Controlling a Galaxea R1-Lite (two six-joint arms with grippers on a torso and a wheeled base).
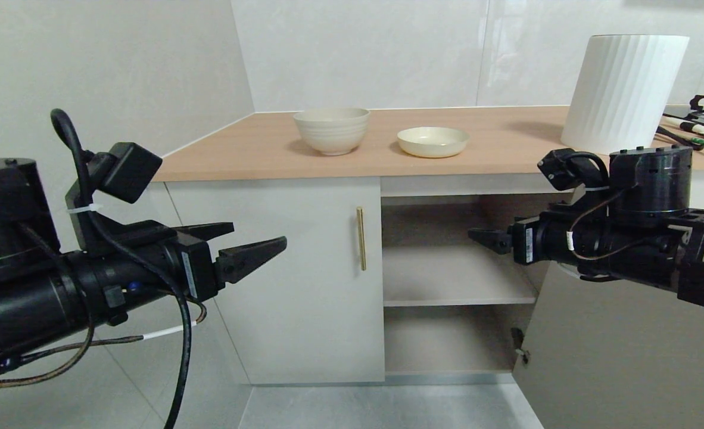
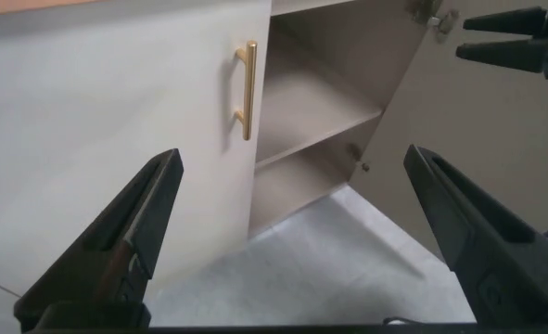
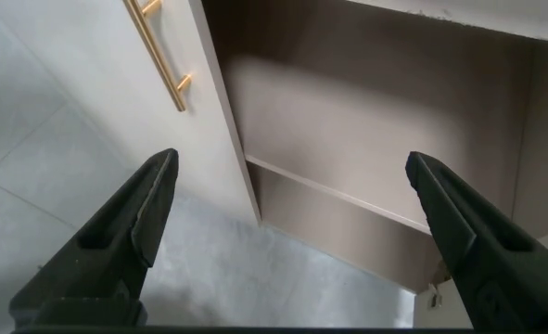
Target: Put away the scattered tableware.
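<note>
A deep cream bowl (image 1: pixel 332 130) and a shallow cream dish (image 1: pixel 433 142) stand side by side on the wooden countertop (image 1: pixel 507 149). Below them the cabinet's right half is open, showing a bare shelf (image 1: pixel 459 277) (image 2: pixel 320 107) (image 3: pixel 348 199). My left gripper (image 1: pixel 259 233) (image 2: pixel 292 156) hangs open and empty in front of the shut left door. My right gripper (image 1: pixel 486 238) (image 3: pixel 290 160) is open and empty too, level with the shelf opening and just in front of it; it also appears across the opening in the left wrist view as the right gripper (image 2: pixel 473 37).
The shut left door (image 1: pixel 292 280) has a gold handle (image 1: pixel 360 238) (image 2: pixel 246 90) (image 3: pixel 162 51). The open right door (image 1: pixel 602 357) swings out below my right arm. A tall white ribbed container (image 1: pixel 623 89) and several utensils (image 1: pixel 700 128) are on the counter's right end. Grey floor lies below.
</note>
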